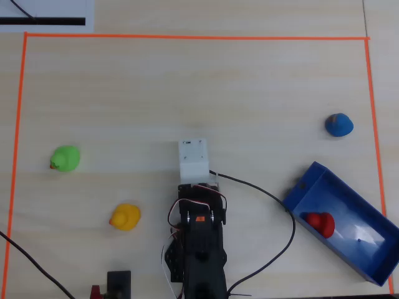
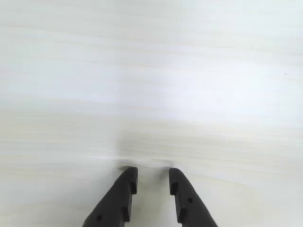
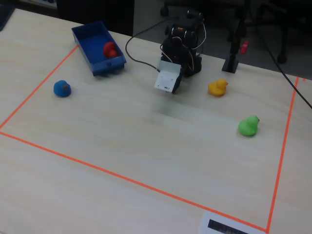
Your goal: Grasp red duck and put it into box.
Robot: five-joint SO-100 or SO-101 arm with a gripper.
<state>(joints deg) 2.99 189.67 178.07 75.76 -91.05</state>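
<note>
The red duck (image 1: 320,223) lies inside the blue box (image 1: 368,272) near its upper-left end, at the right of the overhead view. In the fixed view the duck (image 3: 110,48) sits in the box (image 3: 105,66) at the upper left. My gripper (image 2: 153,175) shows in the wrist view as two black fingers a little apart with nothing between them, over bare table. In the overhead view the arm is folded at bottom centre, and its white wrist housing (image 1: 192,159) hides the fingers. The gripper is well left of the box.
A blue duck (image 1: 338,124) sits above the box, a yellow duck (image 1: 125,217) and a green duck (image 1: 65,158) left of the arm. Orange tape (image 1: 187,37) frames the work area. A black cable (image 1: 274,205) runs between arm and box.
</note>
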